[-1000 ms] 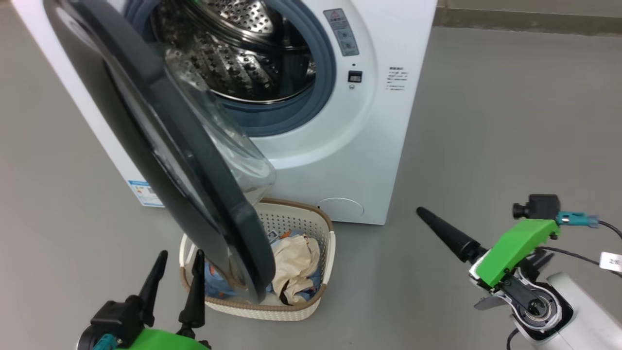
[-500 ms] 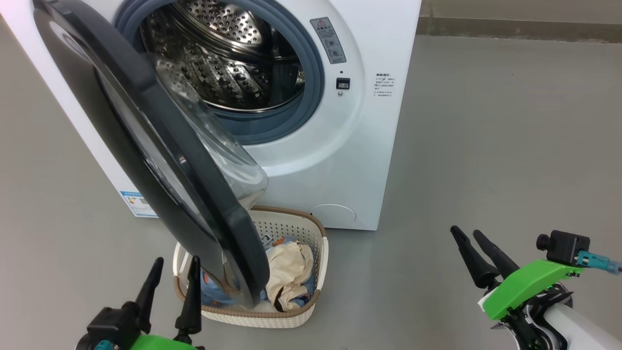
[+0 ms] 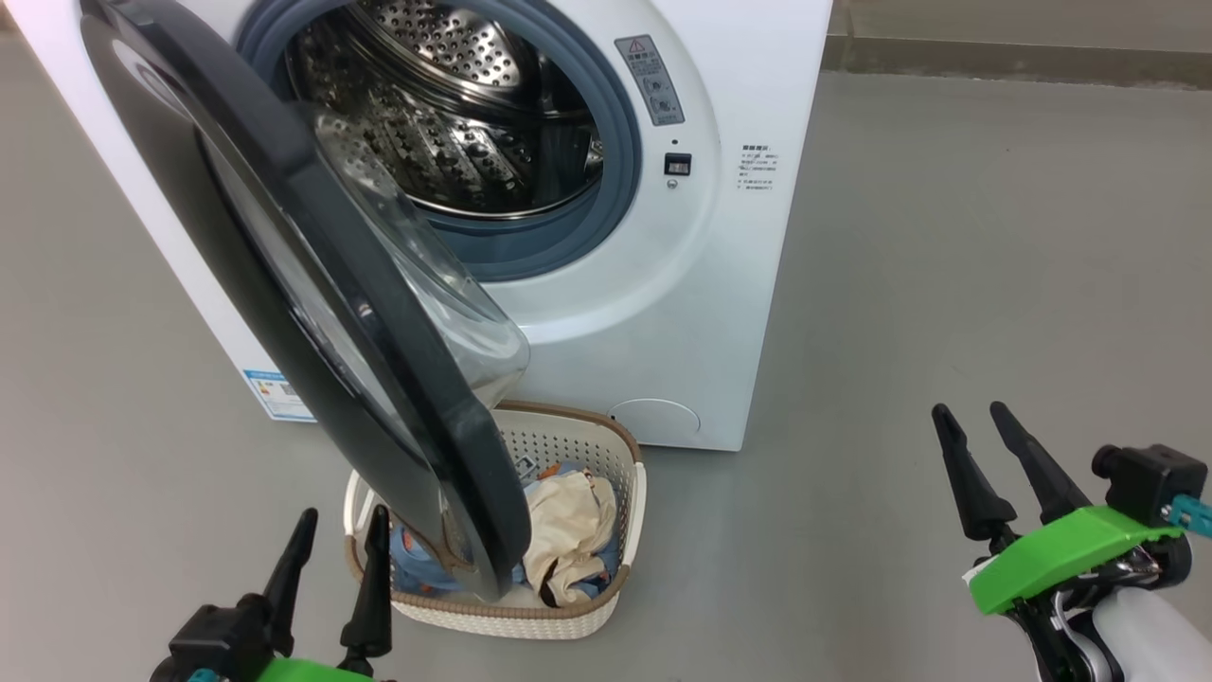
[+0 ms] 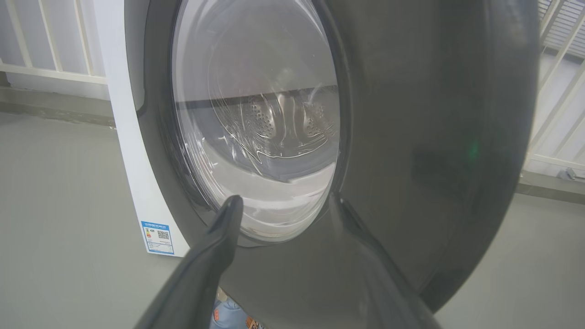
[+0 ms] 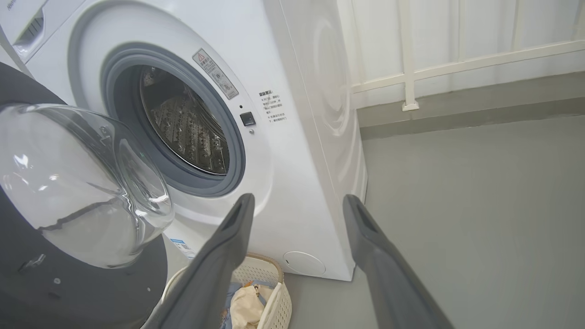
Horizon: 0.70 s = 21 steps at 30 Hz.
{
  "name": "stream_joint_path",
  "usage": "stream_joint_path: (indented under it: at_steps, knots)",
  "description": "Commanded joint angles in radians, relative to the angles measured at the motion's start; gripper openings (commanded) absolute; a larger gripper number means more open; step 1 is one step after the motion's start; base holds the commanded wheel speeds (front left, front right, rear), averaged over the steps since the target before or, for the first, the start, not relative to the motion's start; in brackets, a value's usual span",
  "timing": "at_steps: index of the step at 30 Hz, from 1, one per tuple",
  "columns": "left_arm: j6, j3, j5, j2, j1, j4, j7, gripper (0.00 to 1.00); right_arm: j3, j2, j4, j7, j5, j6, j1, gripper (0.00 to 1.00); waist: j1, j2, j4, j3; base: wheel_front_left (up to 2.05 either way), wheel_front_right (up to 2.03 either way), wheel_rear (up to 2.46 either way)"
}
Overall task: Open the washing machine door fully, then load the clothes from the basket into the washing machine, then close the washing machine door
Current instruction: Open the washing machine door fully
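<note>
Standing partly open, the large round glossy black washing machine door (image 3: 312,284) swings out from the left side of the big white front-loading washing machine (image 3: 663,313). Its clear bulging glass bowl window (image 3: 426,275) faces the steel perforated drum (image 3: 454,123).

In the head view the door's lower edge hangs over the left part of the small cream perforated plastic basket (image 3: 632,474). The basket sits on the grey floor (image 3: 947,284) just in front of the machine. The soft clothes (image 3: 568,530), one cream and one light blue, lie bunched inside it.

The left gripper (image 3: 344,514) is at the lower left, just beside the basket's left end. Its two long dark fingers are spread apart and hold nothing. In the left wrist view the left gripper (image 4: 285,201) points at the door's shiny outer face, very close to it; I cannot tell whether either finger touches.

The right gripper (image 3: 969,409) hovers at the lower right, well apart from the machine and the basket. Its fingers are also parted and empty. In the right wrist view the right gripper (image 5: 298,197) aims toward the machine's lower front, above the basket.
</note>
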<state>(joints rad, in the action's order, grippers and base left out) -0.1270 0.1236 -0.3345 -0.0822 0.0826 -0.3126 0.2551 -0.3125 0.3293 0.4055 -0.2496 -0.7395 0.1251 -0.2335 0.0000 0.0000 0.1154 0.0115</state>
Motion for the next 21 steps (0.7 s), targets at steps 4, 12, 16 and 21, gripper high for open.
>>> stream_joint_path:
  at_steps: [4, 12, 16, 21]
  knots:
    - [-0.004, -0.034, 0.002, -0.012, 0.014, 0.019, 0.007, 1.0, 0.048, -0.013, -0.045, -0.012, 0.089, 0.006, 0.033, 1.0, 0.0, 0.0, 0.002, -0.003, 0.0, 0.0, 0.0]
    - [-0.004, -0.034, 0.002, -0.011, 0.013, 0.019, 0.007, 1.0, 0.128, -0.06, -0.049, -0.012, 0.165, 0.006, 0.093, 1.0, 0.0, 0.0, 0.007, -0.002, 0.0, 0.0, 0.0]
    - [-0.004, -0.035, 0.002, -0.01, 0.013, 0.018, 0.007, 1.0, 0.144, -0.071, -0.042, -0.012, 0.175, 0.006, 0.11, 1.0, 0.0, 0.0, 0.009, -0.001, 0.0, 0.0, 0.0]
    - [-0.004, -0.041, 0.003, -0.009, 0.014, 0.018, 0.007, 1.0, 0.15, -0.076, -0.039, -0.012, 0.181, 0.006, 0.117, 1.0, 0.0, 0.0, 0.008, 0.0, 0.0, 0.0, 0.0]
